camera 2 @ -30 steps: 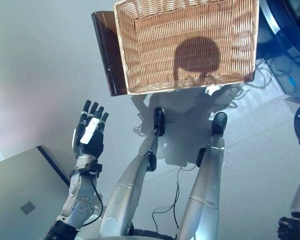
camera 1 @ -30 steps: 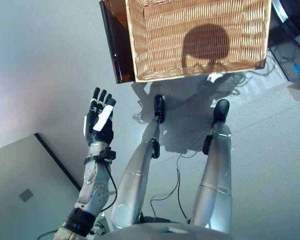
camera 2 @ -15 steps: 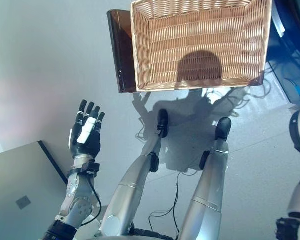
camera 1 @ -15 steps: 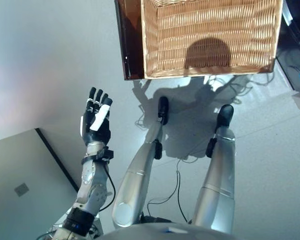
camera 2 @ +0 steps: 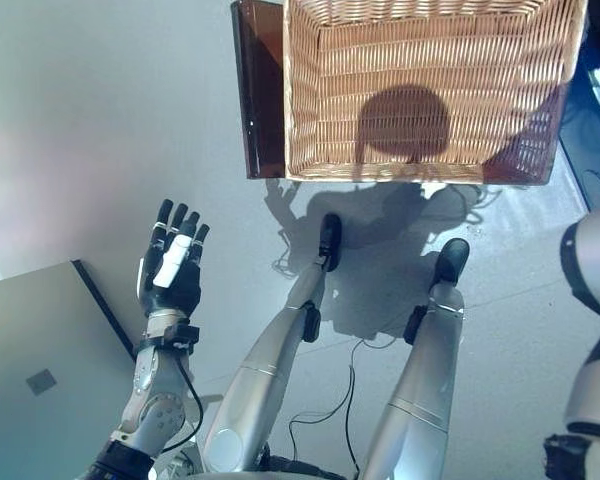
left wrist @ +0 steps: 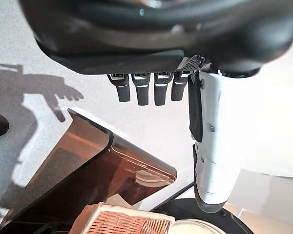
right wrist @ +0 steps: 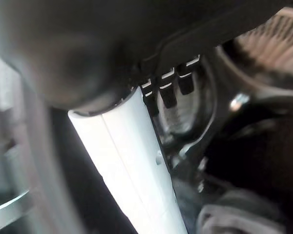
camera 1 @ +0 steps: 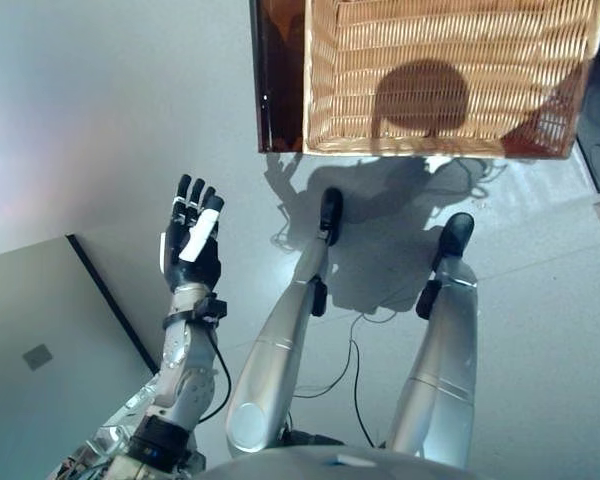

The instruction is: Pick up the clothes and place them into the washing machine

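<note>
A: Left hand (camera 1: 192, 245) — how does it stand?

B: Raised over the bare floor (camera 1: 90, 130), fingers straight and spread, the white-covered thumb laid along them; it holds nothing. Its wrist view shows the same: fingers (left wrist: 142, 90) in a straight row, thumb out beside them, nothing between.

A: And the right hand?

B: Only its wrist view shows it. The right hand (right wrist: 136, 146) appears with the white thumb cover extended and short dark fingers beyond it, relaxed and open, holding nothing. Past them lies a dark round opening — probably the washing machine (right wrist: 195, 97) — and at the lower corner a grey mass, possibly cloth, too blurred to name.

A: Where are the clothes?

B: None can be made out. The wicker basket (camera 1: 445, 80), ahead of the robot on a dark brown stand (camera 1: 278, 80), shows only its woven bottom. Judged from that, the basket has been emptied and the load may already be in the drum, though that cannot be confirmed.

A: The relation that matters for the next move?

B: The basket lies forward and to the right of the left hand, well apart from it, its long axis running left to right across the view. The right hand is the one nearer the machine. A grey panel (camera 1: 40, 340) lies on the floor just left of the left arm.

A: Any writing?

B: None legible — the panel bears a small square mark only.
</note>
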Motion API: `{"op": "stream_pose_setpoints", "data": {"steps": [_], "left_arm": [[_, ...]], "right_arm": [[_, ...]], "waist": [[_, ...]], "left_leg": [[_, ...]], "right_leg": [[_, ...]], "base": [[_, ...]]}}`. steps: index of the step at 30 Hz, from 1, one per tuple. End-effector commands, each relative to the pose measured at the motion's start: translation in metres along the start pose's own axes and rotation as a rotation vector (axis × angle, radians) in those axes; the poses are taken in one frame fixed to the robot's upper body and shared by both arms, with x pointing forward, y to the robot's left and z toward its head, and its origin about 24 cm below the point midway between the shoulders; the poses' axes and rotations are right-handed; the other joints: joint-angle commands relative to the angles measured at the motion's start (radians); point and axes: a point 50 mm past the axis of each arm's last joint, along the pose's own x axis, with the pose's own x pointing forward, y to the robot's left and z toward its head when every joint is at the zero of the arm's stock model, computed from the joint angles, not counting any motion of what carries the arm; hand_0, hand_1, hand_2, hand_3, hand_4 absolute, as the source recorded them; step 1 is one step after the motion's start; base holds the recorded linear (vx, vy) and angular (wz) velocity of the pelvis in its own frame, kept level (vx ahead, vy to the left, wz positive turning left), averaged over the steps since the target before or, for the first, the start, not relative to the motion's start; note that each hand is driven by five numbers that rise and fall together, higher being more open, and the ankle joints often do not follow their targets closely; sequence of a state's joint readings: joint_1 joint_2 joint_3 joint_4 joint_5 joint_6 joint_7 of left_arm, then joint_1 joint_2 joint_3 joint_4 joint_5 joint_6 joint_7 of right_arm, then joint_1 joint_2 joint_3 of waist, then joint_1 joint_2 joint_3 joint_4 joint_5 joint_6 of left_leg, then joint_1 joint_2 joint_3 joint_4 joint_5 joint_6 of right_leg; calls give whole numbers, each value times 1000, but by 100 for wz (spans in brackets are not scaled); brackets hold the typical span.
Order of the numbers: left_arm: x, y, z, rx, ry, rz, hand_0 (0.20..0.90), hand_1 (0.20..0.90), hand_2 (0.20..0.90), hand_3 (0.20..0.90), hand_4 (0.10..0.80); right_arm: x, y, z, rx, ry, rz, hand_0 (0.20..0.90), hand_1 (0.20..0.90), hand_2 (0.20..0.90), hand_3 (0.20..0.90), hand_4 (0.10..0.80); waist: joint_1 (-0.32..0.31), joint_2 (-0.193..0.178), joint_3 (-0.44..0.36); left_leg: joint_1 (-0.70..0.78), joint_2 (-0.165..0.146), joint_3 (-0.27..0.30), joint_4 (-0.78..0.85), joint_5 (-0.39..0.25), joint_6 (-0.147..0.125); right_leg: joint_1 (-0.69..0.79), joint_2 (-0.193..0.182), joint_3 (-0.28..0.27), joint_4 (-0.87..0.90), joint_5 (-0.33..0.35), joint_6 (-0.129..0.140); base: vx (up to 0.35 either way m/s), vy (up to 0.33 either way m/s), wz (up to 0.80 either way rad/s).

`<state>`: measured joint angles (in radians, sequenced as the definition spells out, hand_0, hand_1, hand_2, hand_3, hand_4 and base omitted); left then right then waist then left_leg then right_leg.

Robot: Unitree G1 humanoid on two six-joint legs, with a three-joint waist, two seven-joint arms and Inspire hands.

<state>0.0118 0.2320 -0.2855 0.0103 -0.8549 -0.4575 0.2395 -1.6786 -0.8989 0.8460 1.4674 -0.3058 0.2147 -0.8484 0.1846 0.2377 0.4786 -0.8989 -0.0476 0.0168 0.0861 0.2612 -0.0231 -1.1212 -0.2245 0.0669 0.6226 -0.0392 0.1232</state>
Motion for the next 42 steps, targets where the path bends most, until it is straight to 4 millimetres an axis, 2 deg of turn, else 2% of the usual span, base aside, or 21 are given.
{"op": "stream_pose_setpoints", "data": {"steps": [1, 3, 5, 11, 15, 16, 18, 19, 20, 22, 23, 25, 29, 30, 32, 33, 34, 39, 40, 41, 42], "left_arm": [[12, -2, 38, 11, -206, -35, 900, 900, 900, 900, 800], [12, -1, 38, 10, -207, -30, 900, 900, 900, 900, 800], [13, 0, 38, -2, -209, -13, 900, 900, 900, 900, 800], [14, 4, 37, 5, -209, 17, 900, 900, 900, 900, 800], [14, 10, 32, 24, -189, 48, 900, 900, 900, 900, 800], [14, 10, 32, 25, -188, 48, 900, 900, 900, 900, 800], [13, 18, 24, 43, -154, 78, 900, 900, 900, 900, 800], [12, 18, 24, 44, -153, 79, 900, 900, 900, 900, 800], [11, 25, 20, 61, -130, 102, 900, 900, 900, 900, 800], [10, 29, 16, 53, -109, 121, 900, 900, 900, 900, 800], [9, 29, 16, 53, -108, 121, 900, 900, 900, 900, 800], [8, 38, 12, 53, -87, 153, 900, 900, 900, 900, 800], [2, 51, 2, 75, -33, 195, 900, 900, 900, 900, 800], [2, 51, 2, 75, -33, 195, 900, 900, 900, 900, 800], [-1, 56, -3, 99, -4, 208, 900, 900, 900, 900, 800], [-1, 56, -3, 99, -4, 208, 900, 900, 900, 900, 800], [-4, 62, -7, 109, 20, 235, 900, 900, 900, 900, 800], [-13, 82, -13, 171, 74, 303, 900, 900, 900, 900, 800], [-13, 82, -13, 171, 74, 303, 900, 900, 900, 900, 800], [-18, 93, -16, 213, 100, 341, 900, 900, 900, 900, 800], [-18, 93, -16, 214, 100, 341, 900, 900, 900, 900, 800]], "right_arm": [[12, -16, 1, 1, -58, -116, 900, 900, 900, 900, 800], [7, -11, 4, 13, -61, -102, 900, 900, 900, 900, 800], [-10, 5, 12, 61, -65, -50, 900, 900, 900, 900, 800], [-39, 28, 21, 132, -47, 32, 900, 900, 900, 900, 800], [-73, 52, 23, 185, -16, 134, 900, 900, 900, 900, 800], [-73, 53, 22, 185, -16, 135, 900, 900, 900, 900, 800], [-94, 65, 24, 212, -1, 194, 900, 900, 900, 900, 800], [-94, 65, 24, 211, 0, 195, 900, 900, 900, 900, 800], [-109, 74, 23, 231, 6, 239, 900, 900, 900, 900, 800], [-123, 80, 24, 257, 13, 277, 900, 900, 900, 900, 800], [-123, 80, 24, 256, 13, 278, 900, 900, 900, 900, 800], [-148, 89, 32, 279, -20, 340, 900, 900, 900, 900, 800], [-176, 100, 26, 288, -16, 419, 900, 900, 900, 900, 800], [-176, 100, 26, 288, -16, 419, 900, 900, 900, 900, 800], [-201, 109, 18, 276, -9, 490, 900, 900, 900, 900, 800], [-201, 109, 18, 276, -9, 490, 900, 900, 900, 900, 800], [-219, 113, 13, 275, -8, 536, 900, 900, 900, 900, 800], [-271, 121, 4, 271, -16, 672, 900, 900, 900, 900, 800], [-271, 121, 4, 271, -16, 672, 900, 900, 900, 900, 800], [-290, 122, 1, 264, -39, 727, 900, 900, 900, 900, 800], [-291, 122, 1, 264, -39, 728, 900, 900, 900, 900, 800]], "waist": [[17, 49, 41], [15, 46, 41], [10, 41, 41], [-1, 29, 41], [-17, 21, 41], [-17, 21, 41], [-25, 13, 41], [-25, 13, 41], [-34, 8, 41], [-39, 3, 41], [-39, 3, 41], [-47, -12, 41], [-55, -23, 35], [-55, -23, 35], [-61, -35, 19], [-59, -34, 17], [-60, -42, 4], [-62, -78, -35], [-62, -78, -36], [-58, -95, -61], [-58, -95, -60]], "left_leg": [[-39, -30, 50, 36, -41, -71], [-37, -29, 51, 37, -43, -70], [-30, -31, 49, 39, -45, -68], [-2, -31, 54, 40, -53, -62], [53, -30, 60, 45, -66, -55], [55, -30, 60, 45, -66, -55], [106, -28, 64, 48, -78, -50], [108, -28, 63, 47, -78, -50], [146, -26, 67, 52, -88, -45], [185, -26, 69, 54, -97, -40], [187, -26, 68, 53, -97, -40], [249, -20, 75, 58, -116, -30], [338, -14, 74, 63, -137, -21], [338, -14, 74, 63, -137, -21], [390, -10, 67, 63, -148, -14], [388, -8, 68, 61, -145, -14], [422, -4, 63, 63, -153, -10], [512, 11, 49, 58, -174, -6], [512, 12, 49, 58, -174, -6], [544, 19, 48, 49, -180, -5], [546, 19, 47, 48, -180, -5]], "right_leg": [[55, 52, -35, -87, -24, -52], [60, 54, -34, -92, -22, -51], [74, 54, -36, -98, -18, -50], [111, 58, -36, -112, -16, -49], [175, 60, -37, -125, -14, -47], [178, 60, -37, -126, -14, -47], [243, 56, -46, -146, -11, -44], [246, 56, -47, -148, -10, -44], [289, 55, -47, -159, -7, -42], [336, 54, -52, -174, -4, -39], [339, 54, -53, -176, -4, -39], [413, 53, -56, -205, 7, -31], [518, 45, -70, -242, 14, -23], [519, 45, -70, -242, 14, -23], [578, 40, -83, -251, 9, -21], [577, 42, -83, -256, 14, -22], [617, 41, -94, -263, 12, -21], [732, 47, -125, -304, 7, -16], [732, 47, -125, -305, 8, -16], [767, 50, -133, -331, 10, -12], [770, 50, -134, -333, 10, -12]], "base": [[0, 0, 0], [0, 0, 0], [0, 0, 0], [14, 23, -1], [19, 24, -6], [23, 14, -8], [28, 12, -5], [45, 22, -5], [35, 17, -12], [35, 12, -16], [53, 25, -15], [61, 18, -15], [47, -10, -20], [65, -2, -11], [62, -15, -2], [69, -28, 5], [68, -20, 11], [89, -42, 9], [106, -50, 2], [75, -29, -4], [138, -54, -7]]}}
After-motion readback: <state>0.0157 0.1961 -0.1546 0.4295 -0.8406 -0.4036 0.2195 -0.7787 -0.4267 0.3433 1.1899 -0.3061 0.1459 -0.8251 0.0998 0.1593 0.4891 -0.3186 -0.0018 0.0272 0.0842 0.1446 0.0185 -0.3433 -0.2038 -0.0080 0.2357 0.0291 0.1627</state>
